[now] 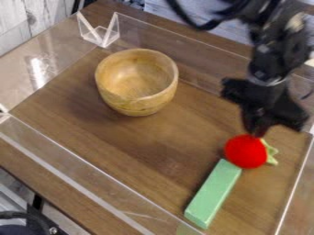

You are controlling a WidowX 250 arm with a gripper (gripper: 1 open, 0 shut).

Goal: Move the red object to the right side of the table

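Note:
The red object point(245, 151), a small round toy fruit with a green leaf on its right, lies on the table point(117, 138) near the right wall. My gripper point(260, 127) points down just above and slightly behind it. The dark fingers look drawn close together, but they are blurred, and whether they touch the fruit's top is unclear. Nothing shows between them.
A long light-green block point(215, 195) lies right in front of the fruit, nearly touching it. A wooden bowl point(136, 81) stands at the left middle. A small clear folded stand point(98, 29) sits beyond the back-left wall. Low clear walls ring the tabletop.

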